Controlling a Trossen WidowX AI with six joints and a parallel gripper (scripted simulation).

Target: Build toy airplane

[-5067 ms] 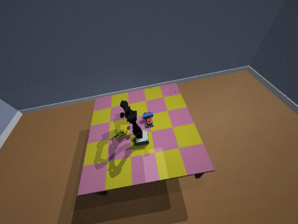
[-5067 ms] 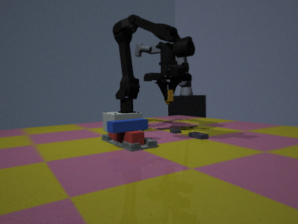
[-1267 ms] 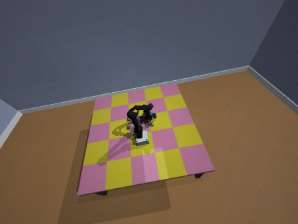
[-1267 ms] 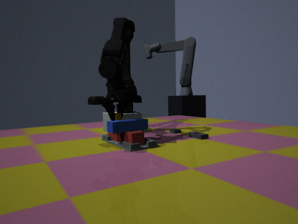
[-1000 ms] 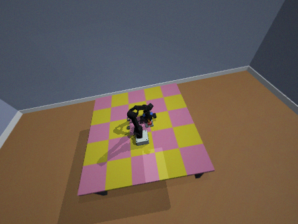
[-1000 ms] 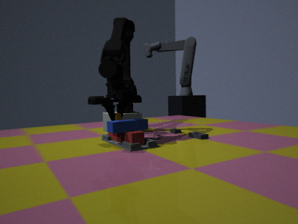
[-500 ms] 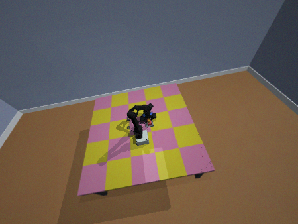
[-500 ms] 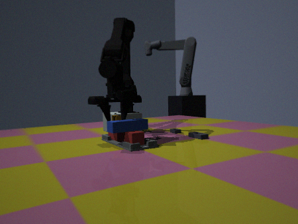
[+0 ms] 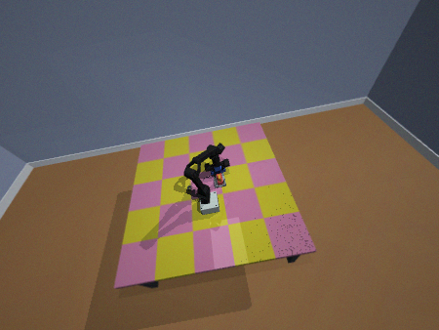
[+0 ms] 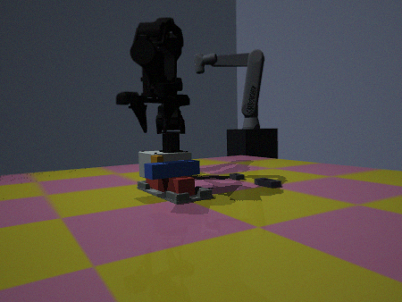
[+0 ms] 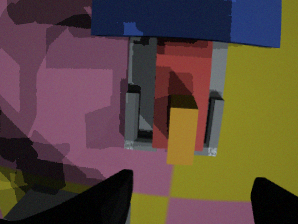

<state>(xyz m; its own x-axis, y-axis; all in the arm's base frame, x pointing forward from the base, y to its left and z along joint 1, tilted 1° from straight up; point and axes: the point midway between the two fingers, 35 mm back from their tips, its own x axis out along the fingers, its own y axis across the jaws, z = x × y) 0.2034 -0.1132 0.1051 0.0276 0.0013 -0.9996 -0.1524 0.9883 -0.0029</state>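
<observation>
- At six o'clock in the exterior view, the checkered table top (image 10: pixel 112 250) spreads in flat, faintly glossy pink and yellow squares, with soft shadows across it.
- Just left of centre, the matte black arm (image 10: pixel 156 49) hangs over the jig; its gripper (image 10: pixel 154 117) stands partly open with two blunt dark fingers (image 10: pixel 139 113) pointing down, holding nothing, above the assembly and apart from it.
- Below it, at six o'clock from the gripper, the grey jig (image 10: pixel 176 195) lies as a low, flat frame with raised blocks at its ends.
- The red fuselage (image 10: pixel 171 183), a blocky bar, sits down in the jig's cradle.
- Across the top of it lies the blue wing (image 10: pixel 171 169), a smooth rectangular slab, crosswise to the fuselage.
- The orange tail fin (image 11: pixel 182 136), a small plain rectangular piece, stands on the fuselage; in the wrist view it sits at six o'clock from the wing, between the jig's two grey rails.
- Behind the wing, the arm's pale grey box-shaped base (image 10: pixel 149 157) shows.
- At three o'clock, a second, light grey arm (image 10: pixel 251 89) rises from a black cubic pedestal (image 10: pixel 268 143).
- Two small flat dark pieces (image 10: pixel 268 181) lie on the table near it.
</observation>
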